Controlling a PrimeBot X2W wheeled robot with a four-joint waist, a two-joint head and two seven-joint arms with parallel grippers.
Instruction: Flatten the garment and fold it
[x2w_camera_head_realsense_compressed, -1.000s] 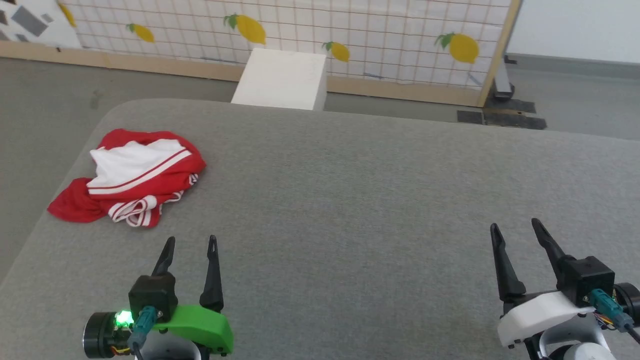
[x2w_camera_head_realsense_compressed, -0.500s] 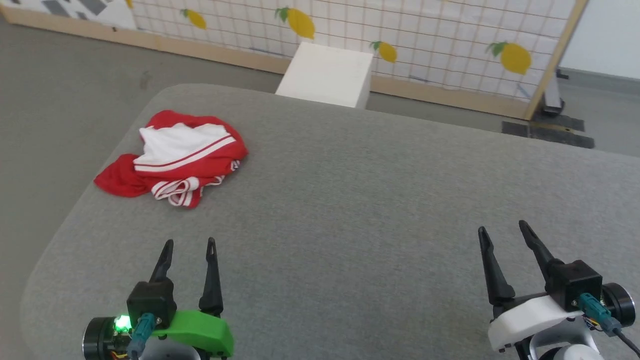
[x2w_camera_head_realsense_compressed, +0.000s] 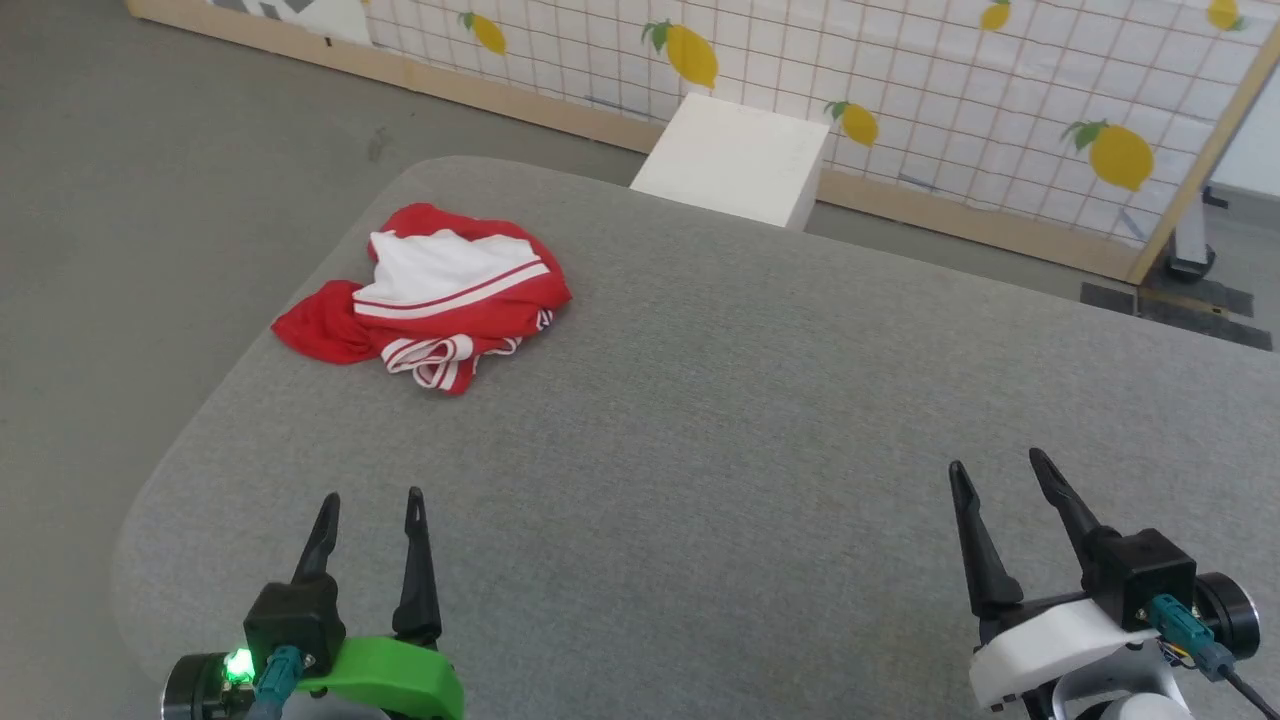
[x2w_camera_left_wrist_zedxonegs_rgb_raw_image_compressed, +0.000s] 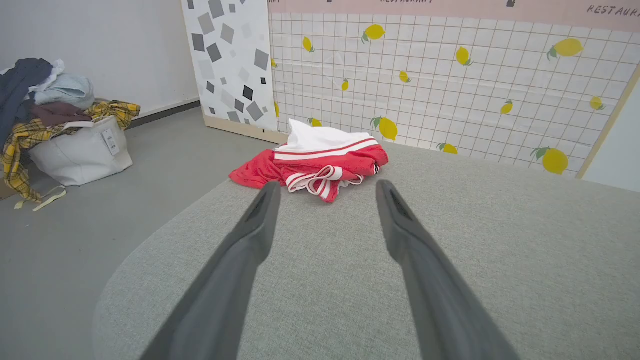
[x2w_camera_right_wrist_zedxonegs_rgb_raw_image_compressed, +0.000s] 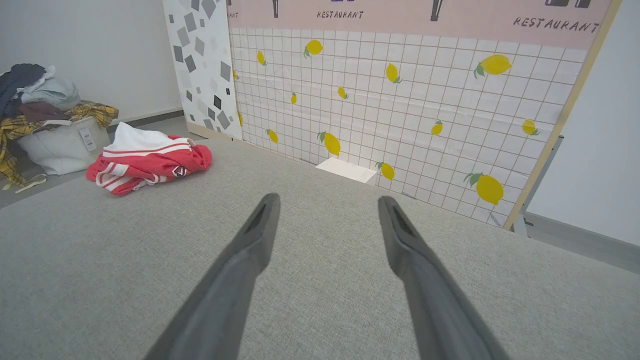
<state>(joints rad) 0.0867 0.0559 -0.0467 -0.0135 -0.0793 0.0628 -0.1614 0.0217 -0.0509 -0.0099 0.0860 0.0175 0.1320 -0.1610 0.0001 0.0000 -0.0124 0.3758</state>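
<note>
Soft, light garment (x2w_camera_head_realsense_compressed: 455, 290) at eleven o'clock: pinch by striped trim (x2w_camera_head_realsense_compressed: 432, 356); left gripper (x2w_camera_head_realsense_compressed: 371, 495), right gripper (x2w_camera_head_realsense_compressed: 995, 459) wide, empty

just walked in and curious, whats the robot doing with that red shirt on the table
Nothing is being handled at this moment. A red and white shirt lies crumpled in a heap near the far left corner of the grey padded table. The left gripper and right gripper are both open and empty, held over the near part of the table, well apart from the shirt. The shirt is not yet flattened or folded, and the left gripper is the nearer one to it.
</note>
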